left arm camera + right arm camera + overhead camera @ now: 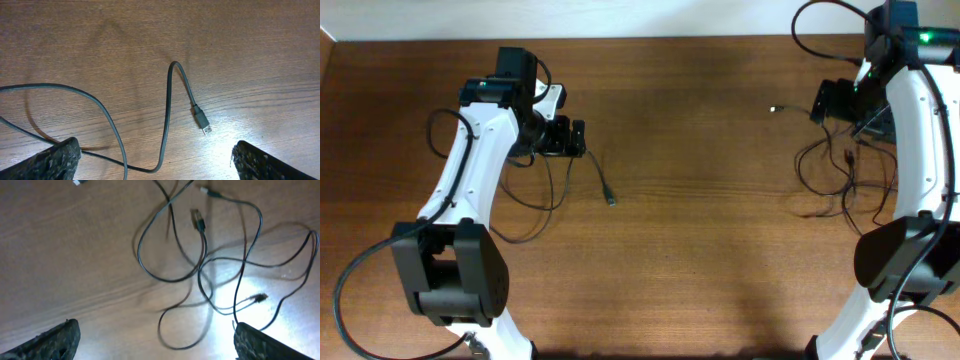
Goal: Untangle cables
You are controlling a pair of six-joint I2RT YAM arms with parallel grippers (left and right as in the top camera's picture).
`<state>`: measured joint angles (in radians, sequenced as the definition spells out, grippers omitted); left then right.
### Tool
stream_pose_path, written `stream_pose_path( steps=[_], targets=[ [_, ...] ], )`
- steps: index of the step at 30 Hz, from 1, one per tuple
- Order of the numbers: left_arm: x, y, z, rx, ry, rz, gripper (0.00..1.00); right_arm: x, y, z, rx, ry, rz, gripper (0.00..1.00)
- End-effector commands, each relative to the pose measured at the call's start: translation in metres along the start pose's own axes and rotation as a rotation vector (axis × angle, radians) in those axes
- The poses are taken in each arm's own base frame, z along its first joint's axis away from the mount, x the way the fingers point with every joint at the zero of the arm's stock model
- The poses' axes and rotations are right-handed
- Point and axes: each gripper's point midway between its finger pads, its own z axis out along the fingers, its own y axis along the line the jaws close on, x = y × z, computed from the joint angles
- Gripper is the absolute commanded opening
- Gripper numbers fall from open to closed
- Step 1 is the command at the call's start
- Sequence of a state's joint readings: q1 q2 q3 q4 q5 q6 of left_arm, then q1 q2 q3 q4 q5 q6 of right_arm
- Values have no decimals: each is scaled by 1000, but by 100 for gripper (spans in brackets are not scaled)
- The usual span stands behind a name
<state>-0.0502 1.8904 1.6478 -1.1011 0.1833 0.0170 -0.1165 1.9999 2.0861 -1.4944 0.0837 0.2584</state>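
Note:
One thin black cable lies loose on the left of the table, its plug end pointing right. In the left wrist view this cable loops between the fingers, with its USB plug flat on the wood. My left gripper is open and empty just above it; it also shows in the overhead view. A tangle of thin black cables lies at the right. My right gripper is open and empty above that tangle, which has several plug ends.
A small white-tipped plug lies apart, left of the right arm. Thicker black cables hang off both white arms. The wooden table fills the view; its far edge meets a pale wall.

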Motion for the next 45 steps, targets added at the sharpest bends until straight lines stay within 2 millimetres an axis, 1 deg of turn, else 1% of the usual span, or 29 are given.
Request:
stream_pose_path(
  steps=[1, 3, 5, 7, 10, 12, 14, 15, 17, 18, 21, 23, 24, 25, 27, 28, 31, 34, 35, 37, 39, 41, 43, 44, 45],
  targets=[
    [-6, -2, -9, 9, -30, -3, 99, 10, 11, 3, -68, 54, 3, 98],
    [-6, -2, -9, 9, -30, -3, 99, 17, 24, 1, -143, 87, -24, 98],
    [-6, -2, -9, 9, -30, -3, 99, 26, 31, -1, -187, 125, -24, 98],
    [-6, -2, -9, 9, -30, -3, 99, 32, 33, -2, -193, 150, -29, 98],
    [-6, -2, -9, 9, -30, -3, 99, 42, 44, -3, -190, 177, -61, 98],
    [-6, -2, -9, 9, -30, -3, 99, 57, 53, -4, -197, 228, -74, 98],
    [-6, -2, -9, 9, -30, -3, 99, 70, 73, -2, -238, 267, -108, 98],
    [-6, -2, -9, 9, -30, -3, 99, 78, 84, 2, -253, 285, -133, 98],
    [-6, -2, -9, 9, -30, -3, 99, 93, 108, 17, -255, 302, -199, 98],
    [-6, -2, -9, 9, -30, -3, 99, 99, 116, 24, -254, 308, -225, 98],
    [-6, -2, -9, 9, -30, -3, 99, 125, 145, 46, -243, 337, -246, 98],
    [-6, -2, -9, 9, -30, -3, 99, 141, 169, 55, -282, 338, -294, 98],
    [-6, -2, -9, 9, -30, -3, 99, 153, 188, 58, -328, 346, -329, 98],
    [-6, -2, -9, 9, -30, -3, 99, 163, 199, 59, -352, 352, -358, 98],
    [-6, -2, -9, 9, -30, -3, 99, 178, 216, 62, -362, 344, -417, 98],
    [-6, -2, -9, 10, -30, -4, 99, 184, 221, 62, -365, 343, -439, 98],
    [-25, -2, -11, 8, -109, 12, 99, 205, 239, 58, -372, 342, -511, 98],
    [-25, -2, -10, 8, -108, 11, 99, 219, 253, 55, -387, 330, -561, 98],
    [-28, 1, -11, -6, -120, 13, 99, 223, 260, 53, -407, 331, -574, 98],
    [-40, 13, -19, -52, -166, 1, 99, 236, 271, 46, -466, 359, -593, 98],
    [-50, 33, -34, -81, -212, -58, 99, 244, 278, 42, -492, 372, -610, 98],
    [-58, 61, -54, -104, -262, -115, 99, 251, 291, 39, -521, 347, -647, 98],
    [-56, 103, -72, -124, -299, -298, 99, 260, 312, 34, -564, 303, -682, 98],
    [-49, 125, -77, -135, -302, -386, 99, 267, 330, 29, -603, 268, -693, 98],
    [-42, 142, -81, -145, -300, -439, 99, 271, 342, 25, -635, 238, -709, 98]
  ],
)
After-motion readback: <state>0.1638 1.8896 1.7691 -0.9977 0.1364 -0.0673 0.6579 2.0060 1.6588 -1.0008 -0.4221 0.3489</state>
